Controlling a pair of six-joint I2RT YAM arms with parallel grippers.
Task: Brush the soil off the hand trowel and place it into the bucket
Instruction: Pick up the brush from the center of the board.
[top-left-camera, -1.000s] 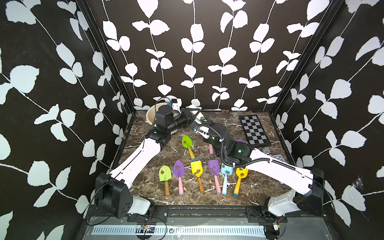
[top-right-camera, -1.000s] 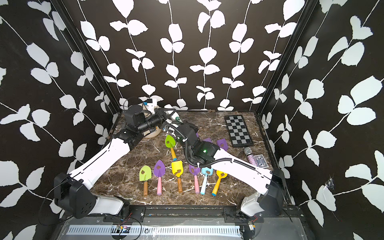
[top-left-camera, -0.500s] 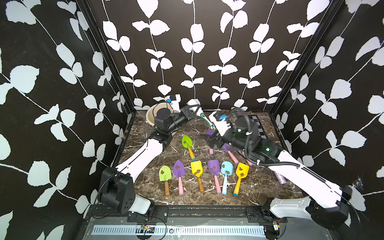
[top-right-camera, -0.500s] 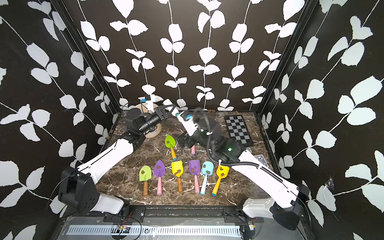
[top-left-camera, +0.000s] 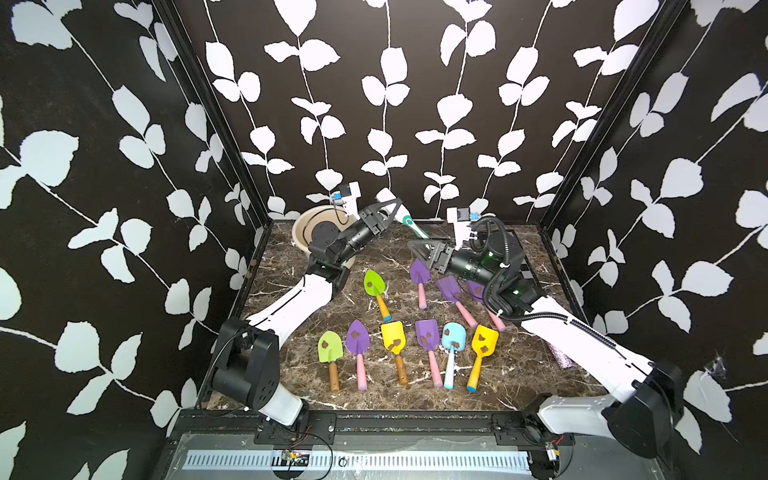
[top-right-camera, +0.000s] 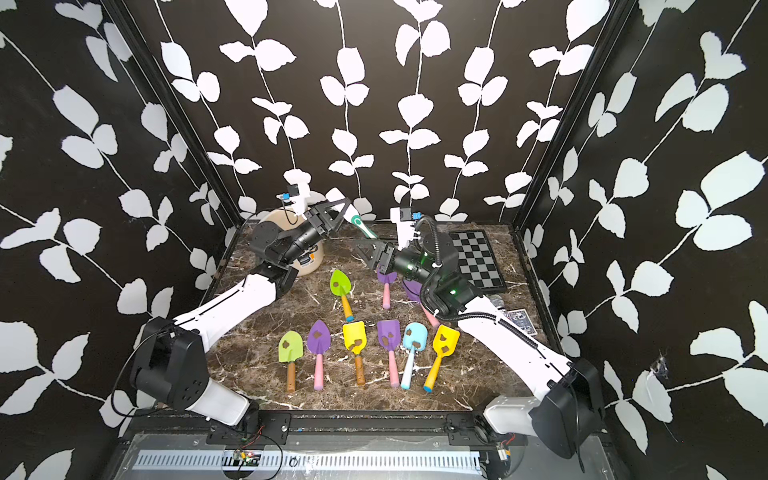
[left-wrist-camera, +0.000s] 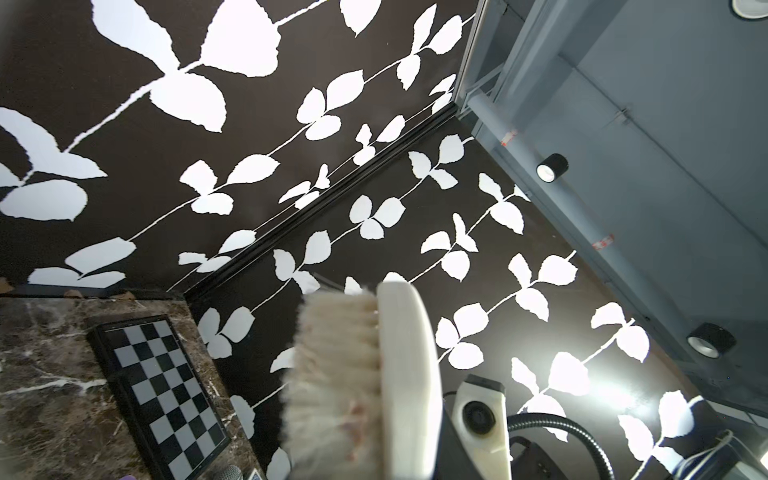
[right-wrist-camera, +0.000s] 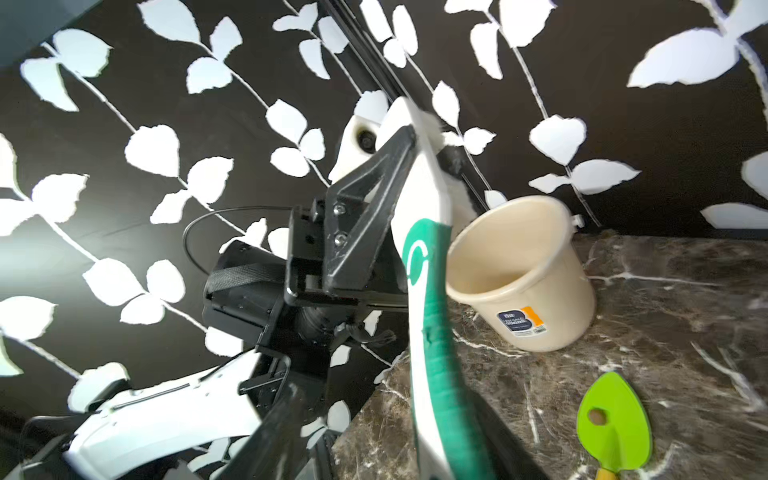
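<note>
Brushing not yet begun: left gripper (top-left-camera: 395, 205) jaws pinch the brush (right-wrist-camera: 432, 291); right gripper (top-left-camera: 417, 246) jaws spread about its handle; next, right must close on the handle and take the brush as left lets go

Both top views are bright, evenly lit and sharp, with only soft shadows under the arms on the marble surface (top-left-camera: 519, 374). The straight wall posts (top-left-camera: 582, 124) splay outward toward the frame edges. In the left wrist view a white glare patch (left-wrist-camera: 582, 386) blooms on the wall, and the brush (left-wrist-camera: 365, 374), close to the lens, is out of focus. The right wrist view is blurred: the green handle (right-wrist-camera: 436, 353) smears, and the bucket (right-wrist-camera: 519, 270) looks slightly soft.
</note>
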